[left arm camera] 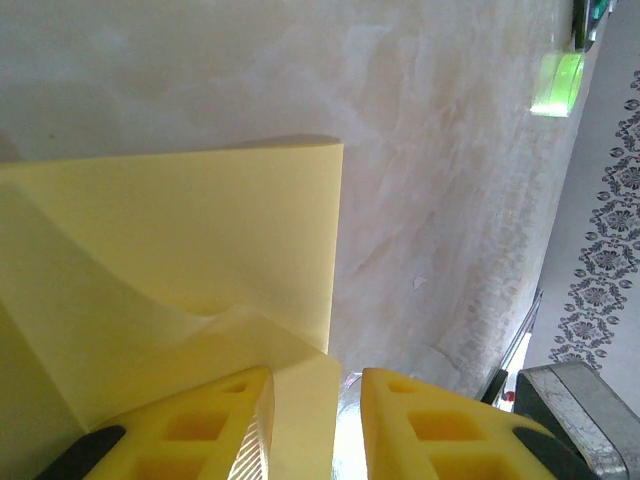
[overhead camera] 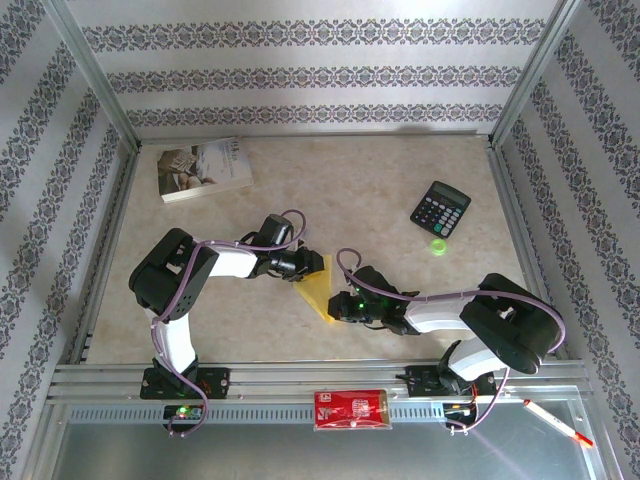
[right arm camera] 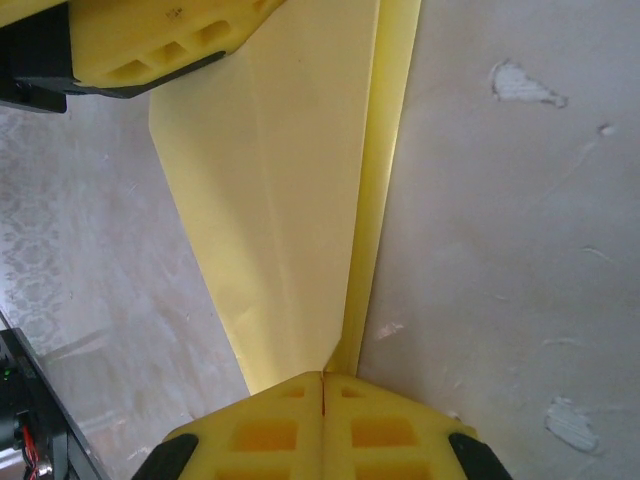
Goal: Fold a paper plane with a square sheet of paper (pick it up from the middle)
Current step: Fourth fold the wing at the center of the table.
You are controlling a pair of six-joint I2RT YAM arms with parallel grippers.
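Note:
The square sheet of paper [overhead camera: 318,288] is a folded yellow shape in the middle of the table, tapering to a point toward the near side. My right gripper [overhead camera: 333,312] is shut on that pointed end. In the right wrist view the paper [right arm camera: 290,200] fans out from the closed gripper [right arm camera: 322,378], with a long crease along its right side. My left gripper [overhead camera: 308,268] is at the wide far end. In the left wrist view a flap of the paper [left arm camera: 180,230] runs between the jaws of the gripper [left arm camera: 315,385] against the left finger [left arm camera: 200,420], with a gap to the right finger.
A white printed book [overhead camera: 203,168] lies at the back left. A black calculator [overhead camera: 440,208] and a small green object [overhead camera: 438,246] are at the right. A red packet [overhead camera: 350,409] and a pen [overhead camera: 558,421] lie on the metal front ledge.

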